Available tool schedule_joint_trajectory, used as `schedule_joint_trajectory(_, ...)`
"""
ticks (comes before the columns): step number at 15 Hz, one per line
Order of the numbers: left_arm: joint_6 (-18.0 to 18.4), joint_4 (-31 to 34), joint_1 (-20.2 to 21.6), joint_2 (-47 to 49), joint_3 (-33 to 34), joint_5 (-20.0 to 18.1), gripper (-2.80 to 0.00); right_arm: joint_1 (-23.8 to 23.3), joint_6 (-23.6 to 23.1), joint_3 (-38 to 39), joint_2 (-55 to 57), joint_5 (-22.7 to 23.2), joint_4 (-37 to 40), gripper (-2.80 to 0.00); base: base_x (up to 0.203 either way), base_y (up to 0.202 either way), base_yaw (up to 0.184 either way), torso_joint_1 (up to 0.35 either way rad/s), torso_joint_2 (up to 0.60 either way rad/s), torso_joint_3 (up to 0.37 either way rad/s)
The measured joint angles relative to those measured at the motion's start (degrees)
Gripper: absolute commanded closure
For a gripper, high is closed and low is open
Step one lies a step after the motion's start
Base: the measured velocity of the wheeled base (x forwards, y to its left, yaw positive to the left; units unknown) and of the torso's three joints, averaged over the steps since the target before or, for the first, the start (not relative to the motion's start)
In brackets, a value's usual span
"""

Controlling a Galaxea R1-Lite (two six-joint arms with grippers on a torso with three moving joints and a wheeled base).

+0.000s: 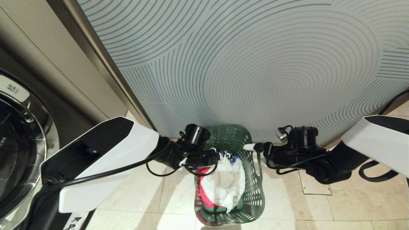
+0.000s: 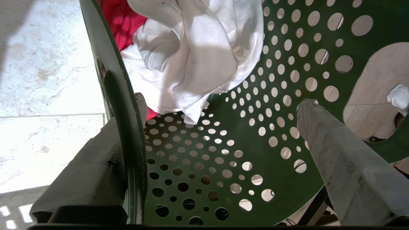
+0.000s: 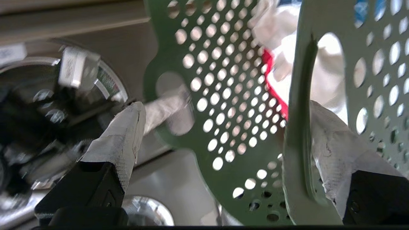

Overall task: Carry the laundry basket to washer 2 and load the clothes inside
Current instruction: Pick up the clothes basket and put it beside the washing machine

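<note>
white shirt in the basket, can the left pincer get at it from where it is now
Probably yes. The left pincer stands open astride the laundry basket's side wall, one finger inside, and the white shirt lies just ahead, on top and uncovered. The wall between the fingers may hinder closing.

Tight quarters around the basket

My open grippers straddle the laundry basket (image 1: pixel 252 191) walls; patterned panel (image 1: pixel 255 64) blocks ahead, washer (image 1: pixel 19 140) crowds left, tiled floor (image 1: pixel 335 207) free right.

Ringed wall panel (image 1: pixel 255 64), tiled floor (image 1: pixel 134 191)
</note>
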Motion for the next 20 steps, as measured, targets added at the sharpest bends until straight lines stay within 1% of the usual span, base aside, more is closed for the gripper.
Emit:
schedule_joint_trajectory(1,0.0,0.0,0.0,0.0,-0.1,0.0,-2.80,-0.3,-0.3,0.1,0.4,1.0,-0.2,-2.80,0.000,0.000,0.000,0.000,0.00,0.000)
schedule_joint_trajectory(3,0.0,0.0,-0.3,0.0,-0.4,0.0,-2.80,-0.8,-0.8,-0.2,1.6,1.3,-1.7,-2.80,0.000,0.000,0.000,0.000,0.00,0.000)
schedule_joint_trajectory(5,0.0,0.0,-0.4,0.2,-0.7,0.0,-2.80,-1.2,-0.8,-0.7,2.8,1.2,-3.0,-2.80,0.000,0.000,0.000,0.000,0.00,0.000)
schedule_joint_trajectory(13,0.0,0.1,-1.3,1.4,-1.8,0.1,-2.80,-1.4,-0.6,-2.2,4.8,0.6,-3.5,-2.80,0.000,0.000,0.000,0.000,0.00,0.000)
schedule_joint_trajectory(16,0.0,0.1,-1.5,1.7,-2.0,0.2,-2.80,-1.3,-0.7,-2.6,5.2,-0.8,-3.5,-2.80,0.000,0.000,0.000,0.000,0.00,0.000)
schedule_joint_trajectory(17,0.0,0.0,-1.7,1.9,-2.0,0.3,0.00,-1.2,-0.7,-2.7,5.3,-0.8,-3.5,0.00,0.000,0.000,0.000,0.000,0.00,0.000)
schedule_joint_trajectory(20,-0.1,0.0,-2.0,2.3,-2.0,1.8,0.00,-1.2,-0.8,-2.7,5.4,-0.8,-3.5,0.00,0.000,0.000,0.000,0.000,0.00,0.000)
